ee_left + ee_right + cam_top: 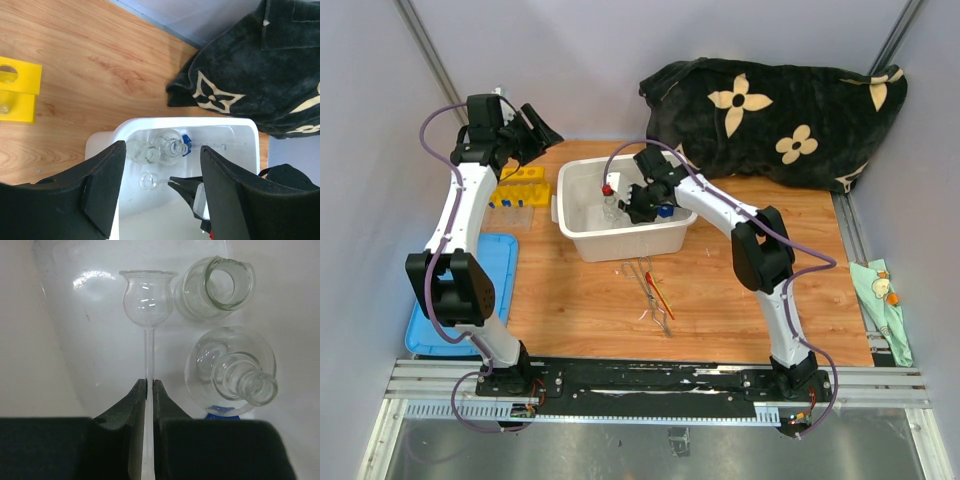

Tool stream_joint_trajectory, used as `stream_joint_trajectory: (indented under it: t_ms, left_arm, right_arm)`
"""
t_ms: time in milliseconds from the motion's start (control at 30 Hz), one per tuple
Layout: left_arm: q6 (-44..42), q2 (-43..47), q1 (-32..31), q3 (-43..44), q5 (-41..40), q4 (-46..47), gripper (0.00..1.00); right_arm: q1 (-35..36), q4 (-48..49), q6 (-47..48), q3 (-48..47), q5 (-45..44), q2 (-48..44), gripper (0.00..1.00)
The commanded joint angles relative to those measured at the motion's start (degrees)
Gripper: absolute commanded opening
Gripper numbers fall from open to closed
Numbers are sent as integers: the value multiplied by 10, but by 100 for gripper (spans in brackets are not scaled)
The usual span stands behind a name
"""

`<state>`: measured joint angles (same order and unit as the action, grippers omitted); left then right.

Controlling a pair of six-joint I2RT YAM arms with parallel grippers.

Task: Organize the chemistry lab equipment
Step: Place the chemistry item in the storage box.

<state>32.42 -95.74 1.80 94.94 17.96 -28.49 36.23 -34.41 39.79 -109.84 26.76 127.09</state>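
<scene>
Right gripper point(149, 384) is clamped on the stem of a glass funnel point(148, 297), held inside the white bin point(620, 241). A beaker point(218, 286) and a flask point(231, 371) sit in the bin just beside the funnel's bulb. Left gripper point(162, 152) hangs above the bin, jaws apart, holding nothing. The yellow rack point(520, 186) stands on the desk point(740, 310) left of the bin. Tweezers point(663, 322) and a red tool point(660, 296) lie in front of the bin.

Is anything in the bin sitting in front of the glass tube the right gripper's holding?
Nothing visible does. The right gripper is shut on the stem of the bulb-ended glass tube. The beaker and flask sit close beside it in the white bin, not ahead.
</scene>
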Motion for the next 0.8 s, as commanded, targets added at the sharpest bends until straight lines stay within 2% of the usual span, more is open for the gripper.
stream_joint_trajectory:
  t_ms: [0, 767]
  left_arm:
    - [3, -10, 7, 7, 17, 13, 65]
    - [2, -15, 13, 7, 14, 14, 65]
  right_arm:
    - [2, 5, -10, -23, -8, 16, 2]
    - [-4, 13, -20, -6, -20, 40, 3]
